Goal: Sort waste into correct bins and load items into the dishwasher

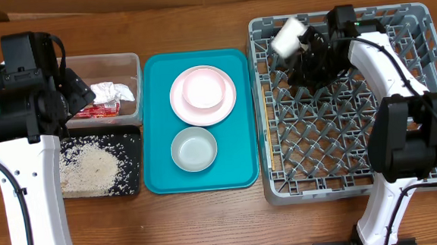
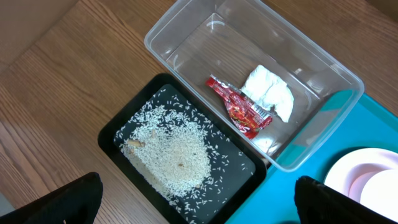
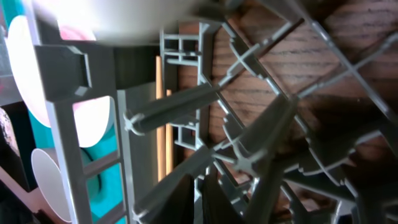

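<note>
the dish rack (image 1: 319, 150) is grey, a criss-cross lattice. the serving tray (image 1: 159, 141) is teal. the plate (image 1: 181, 103) is pale pink, one bowl (image 1: 203, 89) white-pink, the other bowl (image 1: 193, 149) grey-green. the cup (image 1: 289, 36) is white. white rice (image 2: 174, 155) speckles the black tray (image 2: 118, 127). the tub (image 2: 186, 37) is clear, the wrapper (image 2: 239, 109) red foil, the napkin (image 2: 268, 93) white, the table (image 1: 209, 222) brown wood grain.

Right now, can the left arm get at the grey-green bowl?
Probably yes: the bowl sits uncovered on the teal tray, and the left gripper, open and empty by the tub, has nothing in between.
</note>
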